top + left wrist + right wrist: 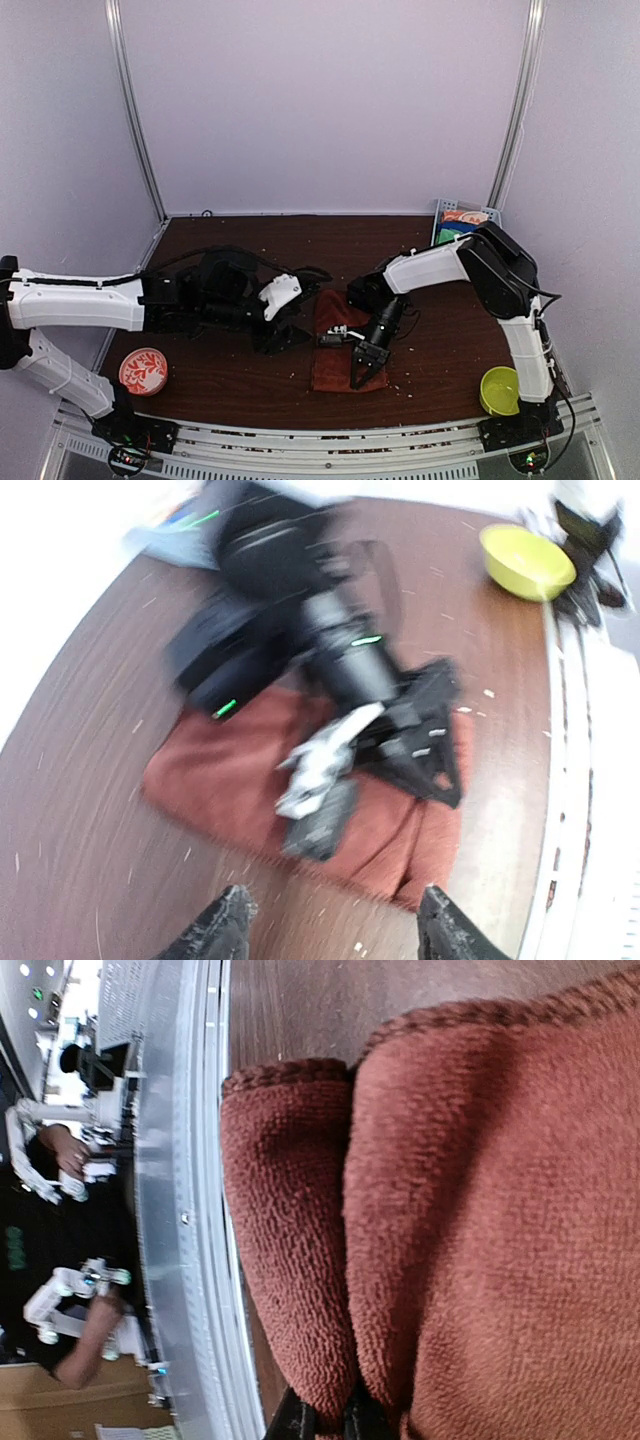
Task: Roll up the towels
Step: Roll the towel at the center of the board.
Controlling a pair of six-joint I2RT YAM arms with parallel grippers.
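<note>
One rust-red towel (340, 355) lies rumpled on the brown table, just right of the middle. My right gripper (367, 367) rests on its near part. In the right wrist view, the black fingertips (300, 1425) are shut on a thick fold of the towel (480, 1220), and a second fold (290, 1230) bulges beside it. My left gripper (285, 335) hovers just left of the towel. In the left wrist view, that gripper (335, 932) is open with bare table between its tips. The towel (220, 770) lies beyond them, with the right arm (350, 660) on top.
A red patterned bowl (143, 370) sits at the near left and a yellow-green bowl (499, 390) at the near right. A box of colourful items (462, 220) stands at the back right corner. The metal rail (330, 445) runs along the near table edge.
</note>
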